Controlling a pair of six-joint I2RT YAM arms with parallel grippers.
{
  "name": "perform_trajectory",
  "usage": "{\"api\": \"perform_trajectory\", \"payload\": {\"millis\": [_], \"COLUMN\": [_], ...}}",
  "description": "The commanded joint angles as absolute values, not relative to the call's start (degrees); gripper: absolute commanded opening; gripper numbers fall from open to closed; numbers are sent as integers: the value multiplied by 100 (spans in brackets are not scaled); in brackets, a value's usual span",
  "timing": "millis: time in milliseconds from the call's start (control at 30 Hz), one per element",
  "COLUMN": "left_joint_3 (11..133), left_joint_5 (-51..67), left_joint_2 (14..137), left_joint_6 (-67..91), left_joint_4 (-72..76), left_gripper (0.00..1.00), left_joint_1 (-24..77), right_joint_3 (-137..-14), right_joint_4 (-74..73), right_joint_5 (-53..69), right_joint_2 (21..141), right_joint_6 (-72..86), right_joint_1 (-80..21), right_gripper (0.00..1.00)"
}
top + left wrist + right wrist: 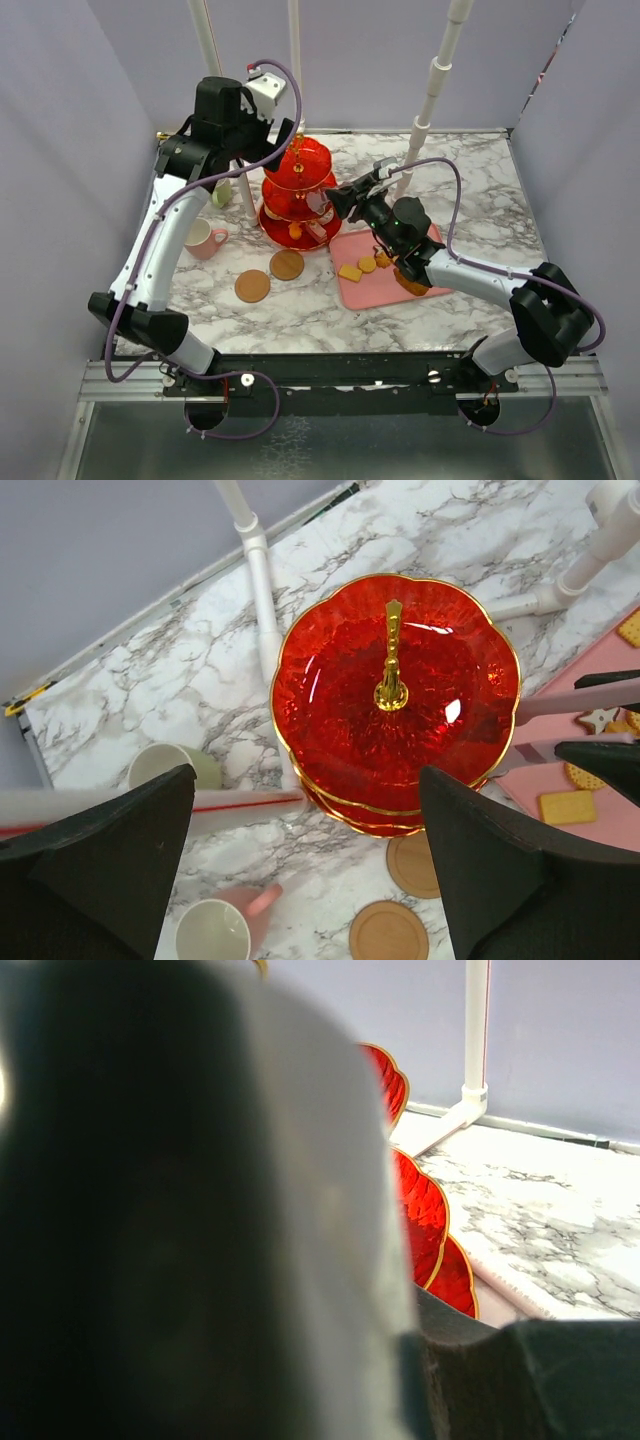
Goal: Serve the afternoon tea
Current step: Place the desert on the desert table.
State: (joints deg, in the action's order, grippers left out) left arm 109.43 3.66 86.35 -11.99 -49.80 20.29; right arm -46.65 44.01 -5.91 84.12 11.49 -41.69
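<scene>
Hovering over a translucent red 3-tier stand point(340, 680) at the back-centre of a marble table point(480, 210), the left gripper point(307, 778) holds its 2 black fingers point(110, 860) spread wide with only air between them. The gold finial point(391, 665) shows directly below in the left wrist view.

The right gripper point(337, 200) reaches in from the right at the level of the stand's middle tier. Its jaws stand partly apart, but whether they pinch anything cannot be told: a blurred dark finger fills most of the right wrist view, leaving only the gold-rimmed edges of the 3 tiers.

Small pastries point(300, 232) sit on the stand's lowest tier. A pink tray point(370, 292) lies just right of the stand, carrying several cookies point(352, 271). 2 brown round coasters point(287, 264) lie side by side on the marble in front of the stand.

A pink mug point(203, 238) stands upright left of the stand, apart from the coasters. A pale green mug point(222, 192) stands behind it, beside 1 of the white poles point(262, 590) that rise from the back part of the table.

The tabletop is white with grey veining. Plain lilac-grey walls point(380, 60) close it in on 3 sides. A black bar and an aluminium rail point(340, 385) run along the near edge, carrying both arm bases.
</scene>
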Motion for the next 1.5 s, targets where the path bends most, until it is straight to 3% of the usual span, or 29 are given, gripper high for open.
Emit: {"api": "perform_trajectory", "payload": {"millis": [0, 333, 433, 633, 700, 967, 1467], "left_joint_3": [11194, 11638, 11514, 11102, 10962, 10725, 10305], "left_joint_5": [901, 1241, 1020, -6, -427, -1603, -1549], "left_joint_2": [9213, 9873, 9864, 9699, 9646, 9586, 9494], "left_joint_6": [-1041, -220, 58, 689, 824, 1427, 1902], "left_joint_4": [-4778, -4595, -4420, -4076, -4001, -3856, -3815], "left_gripper": [91, 65, 49, 7, 0, 0, 0], "left_joint_1": [2003, 2112, 2172, 2510, 2644, 2991, 3059], "right_joint_3": [-4777, -4697, -4749, -4799, -4802, -4789, -5121], "right_joint_4": [4469, 4604, 4603, 4609, 4570, 4562, 4717], "right_joint_5": [-714, -914, -1015, -1259, -1362, -1710, -1758], "right_joint_2": [8347, 8429, 8514, 8566, 8565, 8544, 9110], "right_joint_6": [1209, 1514, 1513, 1461, 1444, 1368, 1254], "right_joint_1": [-4201, -4274, -4351, -4428, -4436, -4452, -4448], "right_gripper": [43, 43, 43, 43, 43, 43, 49]}}
